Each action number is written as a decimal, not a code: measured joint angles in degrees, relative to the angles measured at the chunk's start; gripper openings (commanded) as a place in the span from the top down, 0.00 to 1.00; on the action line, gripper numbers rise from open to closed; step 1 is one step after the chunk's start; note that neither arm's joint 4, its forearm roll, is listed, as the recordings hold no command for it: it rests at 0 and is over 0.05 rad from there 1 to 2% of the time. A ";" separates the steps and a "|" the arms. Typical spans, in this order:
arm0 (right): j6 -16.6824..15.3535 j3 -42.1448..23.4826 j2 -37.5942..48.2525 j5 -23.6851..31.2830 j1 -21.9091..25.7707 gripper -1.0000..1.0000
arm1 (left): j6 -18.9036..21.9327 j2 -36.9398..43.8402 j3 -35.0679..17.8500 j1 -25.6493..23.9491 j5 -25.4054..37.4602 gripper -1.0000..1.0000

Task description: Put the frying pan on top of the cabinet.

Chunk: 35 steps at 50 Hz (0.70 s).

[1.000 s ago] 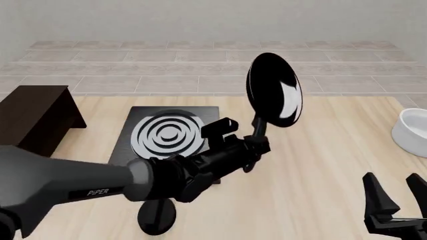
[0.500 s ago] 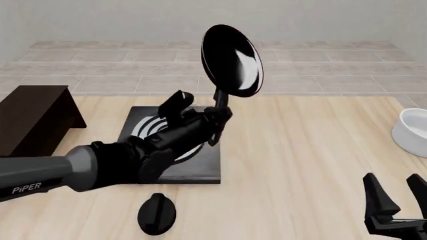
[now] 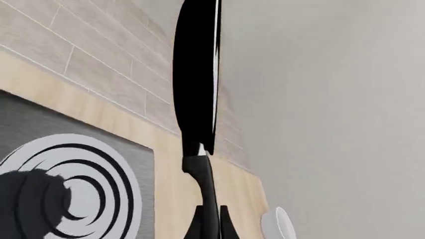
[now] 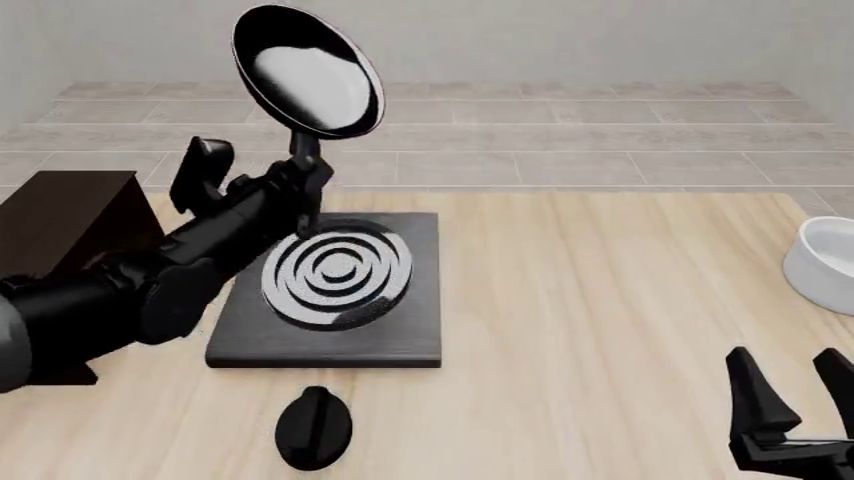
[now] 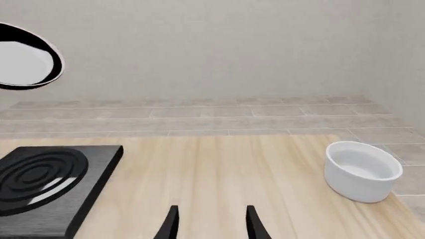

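My left gripper (image 4: 304, 178) is shut on the thin black handle of the frying pan (image 4: 307, 70) and holds it high in the air, tipped up on edge above the stove plate's far side. The left wrist view shows the frying pan (image 3: 197, 74) edge-on, its handle running down between my left gripper (image 3: 210, 226). The frying pan (image 5: 27, 57) also shows in the right wrist view. The dark brown cabinet (image 4: 60, 235) stands at the table's left, to the left of the pan. My right gripper (image 4: 798, 392) is open near the front right, holding nothing; it is seen as (image 5: 209, 221).
A flat black stove plate (image 4: 334, 290) with silver rings lies under the left arm. A black knob (image 4: 314, 427) lies in front of it. A white bowl (image 4: 825, 262) sits at the right edge, also seen as the bowl (image 5: 362, 172).
The left arm has swung left with the pan, from right of the stove plate to above its left side, nearer the cabinet. The right gripper has not moved.
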 measured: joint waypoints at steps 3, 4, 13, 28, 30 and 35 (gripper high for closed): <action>-0.05 0.00 -0.06 0.07 0.02 0.00 | -0.44 -1.53 0.79 2.25 0.51 1.00; -0.06 0.00 -0.09 0.10 0.02 0.00 | -0.57 -2.06 1.07 2.95 0.67 1.00; -0.12 0.00 -0.22 0.28 0.08 0.00 | -2.42 -6.36 3.63 8.68 1.48 1.00; -0.22 -0.01 0.07 0.05 0.14 0.00 | -6.48 -12.85 8.20 17.96 1.98 1.00; -0.25 -0.02 0.11 0.01 0.14 0.00 | -7.30 -13.58 8.93 19.17 1.86 1.00; -0.29 -0.02 0.21 -0.08 0.15 0.00 | -9.38 -15.33 10.86 21.83 1.29 1.00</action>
